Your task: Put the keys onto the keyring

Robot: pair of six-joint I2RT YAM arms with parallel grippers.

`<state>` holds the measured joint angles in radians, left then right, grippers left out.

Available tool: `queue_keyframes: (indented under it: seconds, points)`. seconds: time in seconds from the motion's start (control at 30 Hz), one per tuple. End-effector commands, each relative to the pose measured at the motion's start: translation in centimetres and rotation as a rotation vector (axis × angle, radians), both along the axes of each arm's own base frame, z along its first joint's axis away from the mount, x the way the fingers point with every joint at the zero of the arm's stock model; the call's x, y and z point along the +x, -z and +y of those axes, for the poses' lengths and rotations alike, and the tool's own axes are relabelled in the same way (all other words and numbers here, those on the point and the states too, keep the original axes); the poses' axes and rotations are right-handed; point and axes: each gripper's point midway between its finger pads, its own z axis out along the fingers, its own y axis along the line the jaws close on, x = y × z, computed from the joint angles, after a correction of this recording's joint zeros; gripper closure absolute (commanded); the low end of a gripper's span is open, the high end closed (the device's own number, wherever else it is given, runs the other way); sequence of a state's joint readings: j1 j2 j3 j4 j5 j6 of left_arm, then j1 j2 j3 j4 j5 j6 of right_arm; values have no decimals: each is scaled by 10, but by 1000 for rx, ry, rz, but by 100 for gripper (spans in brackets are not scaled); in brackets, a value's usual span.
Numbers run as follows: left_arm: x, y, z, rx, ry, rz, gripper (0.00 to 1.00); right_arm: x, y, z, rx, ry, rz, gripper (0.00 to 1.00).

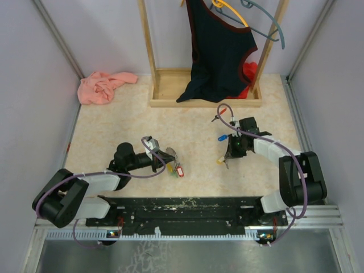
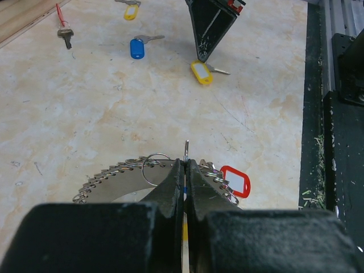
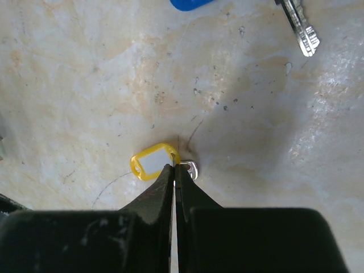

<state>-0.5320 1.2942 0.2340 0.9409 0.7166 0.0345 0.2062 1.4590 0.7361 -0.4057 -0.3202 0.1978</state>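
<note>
**Left arm clamped on the keyring, right arm's tips down at a yellow-tagged key**

Your left gripper (image 2: 183, 164) has its fingers pressed together on the keyring (image 2: 111, 177), with a thin sliver of metal poking up between the tips. The keyring is a grey loop with a toothed, chain-like edge. It is held up above the desk (image 1: 114, 131) close to the near edge, left of the middle. A plain wire split ring (image 2: 154, 169) sits on it just left of the fingers, and a red tag (image 2: 236, 181) with a white window hangs off it to their right. A little yellow shows in the slit between the fingers.

Your right gripper (image 3: 173, 169) is closed to a hairline gap. Its tips meet the desk where the yellow-tagged key (image 3: 151, 162) joins its small ring. You cannot tell from these views whether it actually pinches the tag. This key lies in the right half of the desk, about midway between the near and far edges.

Farther back lie a blue-tagged key (image 2: 137, 48), a second yellow tag (image 2: 131, 11) and a silver key on a red cord (image 2: 64, 35), all apart from one another.

A pink cloth (image 1: 102, 86) lies in the far left corner. A wooden rack (image 1: 170, 85) holding a dark garment (image 1: 219, 51) stands at the far edge.
</note>
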Motion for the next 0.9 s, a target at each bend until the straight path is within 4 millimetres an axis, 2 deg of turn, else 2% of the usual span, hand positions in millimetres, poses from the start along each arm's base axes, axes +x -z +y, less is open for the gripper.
queue_keyframes:
  seconds: [0.0, 0.3, 0.4, 0.5, 0.53, 0.6, 0.67, 0.87]
  points:
    - [5, -17, -5, -26, 24, -54, 99, 26, -45, 15, 55, -88, -204, 100]
    - [3, -23, -6, -36, 38, -79, 99, 37, -102, 56, 33, -329, -590, 100]
    - [5, -26, -5, -37, 29, -89, 99, 41, -107, 60, -75, -399, -600, 100]
    - [5, -26, -5, -36, 25, -92, 99, 46, -99, 48, -265, -383, -547, 100]
    - [6, -26, -5, -36, 24, -91, 99, 45, -102, 53, -242, -393, -570, 100]
    - [6, -27, -5, -40, 24, -92, 99, 46, -124, 70, -133, -406, -698, 100]
    - [6, -29, -5, -44, 25, -96, 99, 43, -136, 81, -54, -430, -785, 100]
    - [3, -37, -6, -64, 37, -128, 99, 24, -154, 113, 139, -576, -926, 100]
